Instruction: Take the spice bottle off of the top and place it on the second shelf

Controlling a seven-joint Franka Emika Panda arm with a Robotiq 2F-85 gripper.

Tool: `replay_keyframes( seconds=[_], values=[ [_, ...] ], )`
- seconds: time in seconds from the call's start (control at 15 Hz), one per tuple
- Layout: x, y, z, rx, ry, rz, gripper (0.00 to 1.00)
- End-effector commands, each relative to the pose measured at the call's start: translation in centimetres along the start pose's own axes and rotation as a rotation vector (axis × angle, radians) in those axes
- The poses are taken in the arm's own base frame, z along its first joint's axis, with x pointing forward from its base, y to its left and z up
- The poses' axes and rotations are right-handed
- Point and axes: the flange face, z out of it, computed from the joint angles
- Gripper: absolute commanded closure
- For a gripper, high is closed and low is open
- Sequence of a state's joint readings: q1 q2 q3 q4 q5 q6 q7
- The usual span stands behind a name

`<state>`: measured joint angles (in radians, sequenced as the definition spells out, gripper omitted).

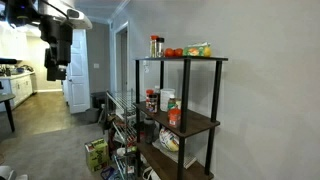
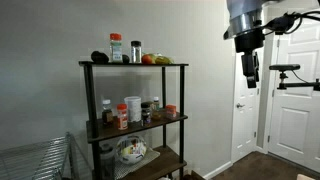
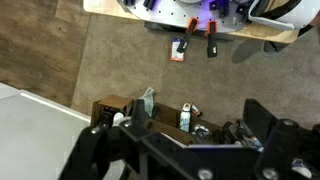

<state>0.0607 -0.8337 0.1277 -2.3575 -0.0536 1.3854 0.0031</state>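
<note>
The spice bottle [image 2: 136,51], a small dark jar, stands upright on the top [image 2: 175,64] of the black-framed rack, next to a red-capped bottle [image 2: 116,47]. In an exterior view the two bottles overlap [image 1: 155,46] at the far end of the top [image 1: 210,58]. The second shelf [image 2: 140,128] [image 1: 203,125] below holds several jars and bottles. My gripper [image 2: 250,72] [image 1: 55,72] hangs high in the air, well away from the rack, pointing down. In the wrist view the gripper [image 3: 185,135] is open and empty over the floor.
Vegetables [image 2: 156,60] [image 1: 174,52] lie on the top beside the bottles. A chrome wire rack [image 1: 120,105] [image 2: 35,155] stands next to the dark rack. White doors [image 2: 290,100] are behind the arm. A box with bottles [image 3: 150,108] sits on the floor below.
</note>
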Motion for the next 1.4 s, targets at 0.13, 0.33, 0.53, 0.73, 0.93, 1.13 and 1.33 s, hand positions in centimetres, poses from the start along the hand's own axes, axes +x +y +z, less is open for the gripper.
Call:
replay_keyframes(
  seconds=[0.13, 0.33, 0.53, 0.73, 0.93, 1.13, 1.33],
  values=[
    [0.0, 0.0, -0.1, 0.0, -0.001, 0.0, 0.0],
    [0.0, 0.0, -0.1, 0.0, -0.001, 0.0, 0.0],
    [0.0, 0.0, -0.1, 0.0, -0.001, 0.0, 0.0],
    [1.1, -0.3, -0.4, -0.004, 0.016, -0.02, 0.0],
    [4.2, -1.0, -0.7, -0.015, 0.075, -0.06, 0.0],
    [8.4, -1.9, -1.6, -0.03, 0.157, -0.084, 0.0],
    [12.6, -2.7, -2.6, -0.036, 0.23, -0.092, 0.0]
  ],
)
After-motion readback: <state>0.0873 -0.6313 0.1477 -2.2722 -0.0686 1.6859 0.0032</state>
